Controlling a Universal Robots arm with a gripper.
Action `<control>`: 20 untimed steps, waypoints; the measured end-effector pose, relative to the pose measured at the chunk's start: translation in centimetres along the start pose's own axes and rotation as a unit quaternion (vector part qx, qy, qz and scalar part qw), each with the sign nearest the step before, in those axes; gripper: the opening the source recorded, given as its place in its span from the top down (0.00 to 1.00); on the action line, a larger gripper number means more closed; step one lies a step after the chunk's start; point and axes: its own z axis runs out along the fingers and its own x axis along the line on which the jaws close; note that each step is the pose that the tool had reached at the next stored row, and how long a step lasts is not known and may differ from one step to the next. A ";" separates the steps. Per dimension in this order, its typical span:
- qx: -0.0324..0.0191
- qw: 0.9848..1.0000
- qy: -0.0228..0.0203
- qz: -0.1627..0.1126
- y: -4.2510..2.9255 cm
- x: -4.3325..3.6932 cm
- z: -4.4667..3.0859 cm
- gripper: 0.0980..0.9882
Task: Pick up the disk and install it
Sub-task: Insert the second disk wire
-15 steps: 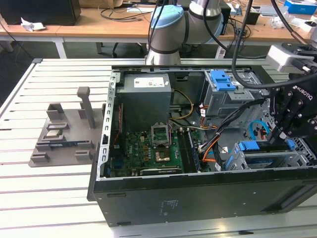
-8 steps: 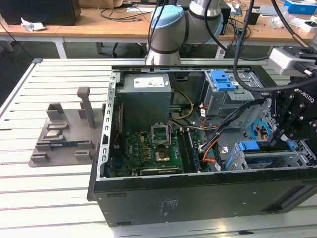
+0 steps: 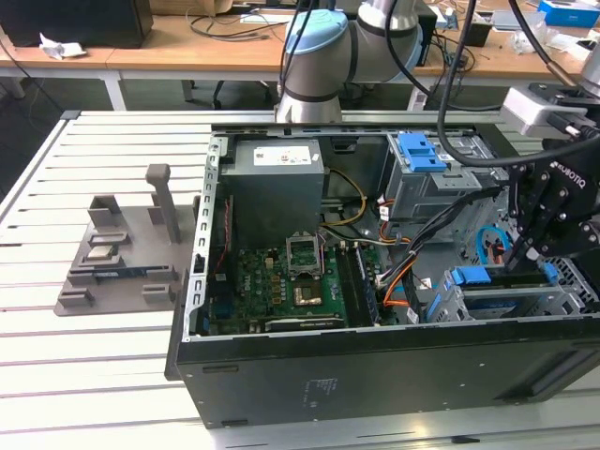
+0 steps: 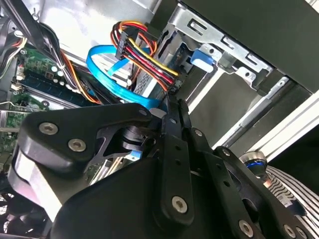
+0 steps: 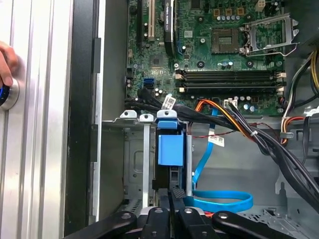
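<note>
Reaching down into the open computer case (image 3: pixel 375 375) at about 3 o'clock in the exterior view, the tool (image 3: pixel 514 255) has its fingers (image 5: pixel 178 196) clenched on the thin upper edge of the disk (image 5: pixel 170 149). The disk stands on edge in its blue carrier, partway inside the grey drive bay (image 3: pixel 497 305) beside the motherboard (image 3: pixel 281 286). A blue data cable (image 5: pixel 219 201) loops just beside it. Over at 9 o'clock, a grey stand (image 3: pixel 122 253) sits on the slatted counter (image 3: pixel 84 366). A hand (image 5: pixel 6 62) rests on the counter's edge.
</note>
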 end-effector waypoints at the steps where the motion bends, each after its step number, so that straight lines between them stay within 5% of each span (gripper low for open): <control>1: 0.000 1.000 0.000 0.000 -0.01 -0.05 0.06 0.93; 9: 0.000 1.000 0.000 0.000 -0.02 -0.44 0.13 0.93; 12: 0.000 1.000 0.000 0.000 -0.01 -0.44 0.02 0.85; 18: 0.000 1.000 0.000 0.000 0.27 -0.77 -3.51 0.85; 20: 0.000 1.000 0.000 0.000 0.36 -0.88 -4.58 0.93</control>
